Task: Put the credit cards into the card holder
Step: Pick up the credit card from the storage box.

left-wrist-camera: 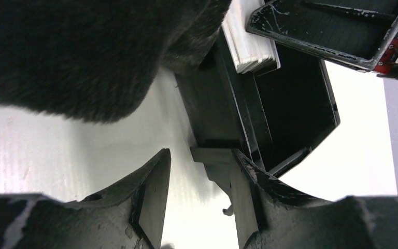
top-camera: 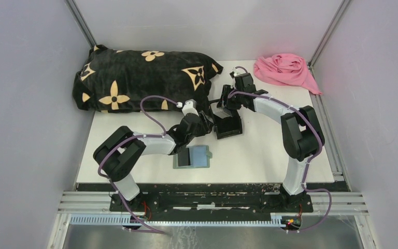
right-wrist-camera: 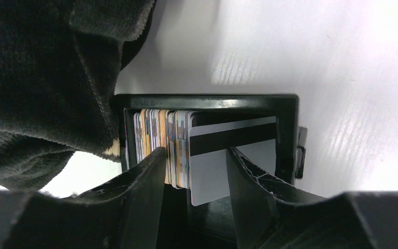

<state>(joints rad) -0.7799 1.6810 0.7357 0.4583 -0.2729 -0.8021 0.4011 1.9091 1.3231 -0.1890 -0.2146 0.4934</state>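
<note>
Directly between the right gripper's (right-wrist-camera: 194, 155) spread fingers stand the credit cards (right-wrist-camera: 179, 150), upright in the black box (right-wrist-camera: 207, 100), its wall straddled by the left gripper's (left-wrist-camera: 201, 158) parted fingers; the card holder (top-camera: 199, 155) lies nearer the left gripper.

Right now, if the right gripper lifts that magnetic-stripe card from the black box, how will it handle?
The magnetic-stripe card looks thin and glossy: probably light, springy, slippery. Neighbouring cards stand packed beside it, so some may drag up too.
</note>
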